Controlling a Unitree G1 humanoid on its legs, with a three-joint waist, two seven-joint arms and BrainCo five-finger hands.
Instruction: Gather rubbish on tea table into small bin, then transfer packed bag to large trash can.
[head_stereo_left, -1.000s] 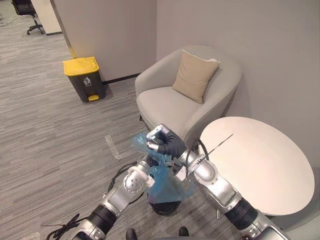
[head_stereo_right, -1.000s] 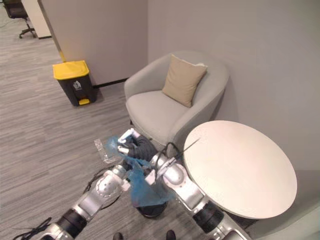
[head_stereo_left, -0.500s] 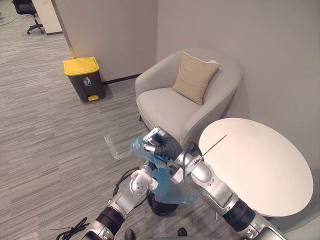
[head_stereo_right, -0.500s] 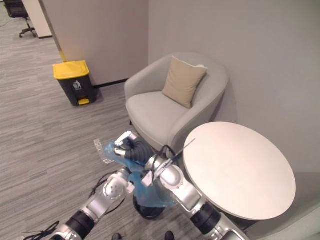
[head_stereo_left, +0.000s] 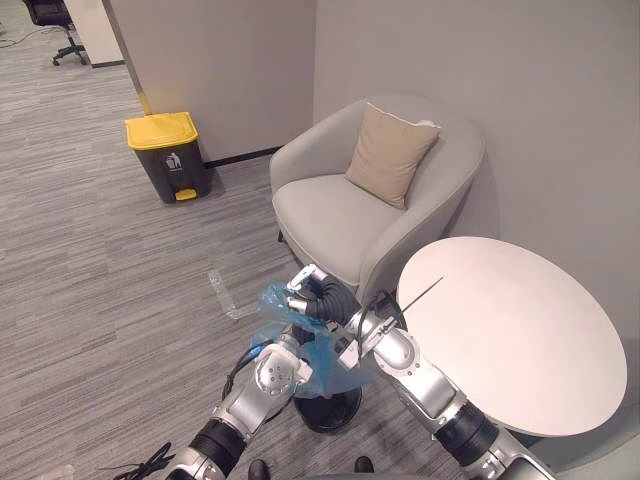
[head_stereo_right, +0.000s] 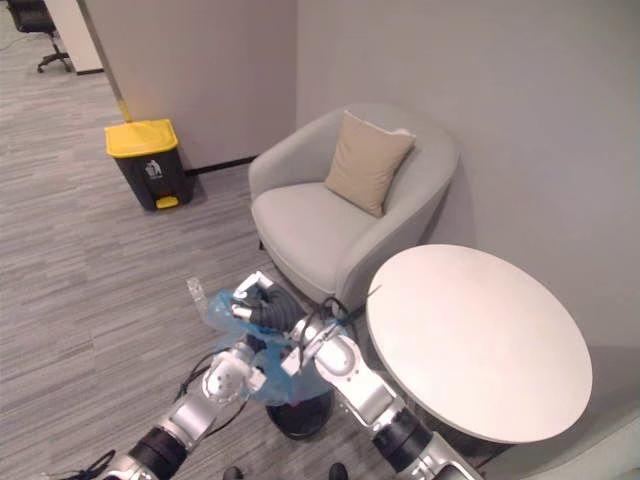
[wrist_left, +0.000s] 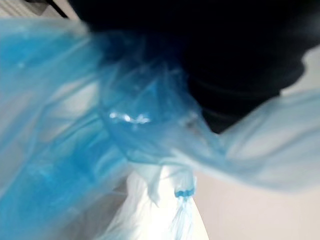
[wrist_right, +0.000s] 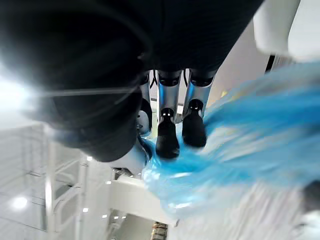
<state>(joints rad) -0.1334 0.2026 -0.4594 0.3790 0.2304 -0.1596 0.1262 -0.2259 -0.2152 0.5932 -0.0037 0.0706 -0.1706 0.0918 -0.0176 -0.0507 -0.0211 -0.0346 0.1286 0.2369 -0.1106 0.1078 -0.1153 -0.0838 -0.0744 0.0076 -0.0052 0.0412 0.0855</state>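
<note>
Blue bag (head_stereo_left: 305, 345) held up over the small bin (head_stereo_left: 328, 412) — right hand (head_stereo_left: 320, 296) gripping its top.
The right hand's fingers (wrist_right: 167, 141) are clenched round the bunched plastic beside the table (head_stereo_left: 515, 335); the left hand is buried behind the bag, so its hold cannot be told. The film looks thin — a snag on the bin's rim or a slipping grip could spill rubbish well short of the yellow-lidded trash can (head_stereo_left: 166, 155).

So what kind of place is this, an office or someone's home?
Probably an office lounge or waiting corner: a grey armchair with a beige cushion beside a round tea table, a yellow-lidded bin by the wall, and an office chair farther off.
</note>
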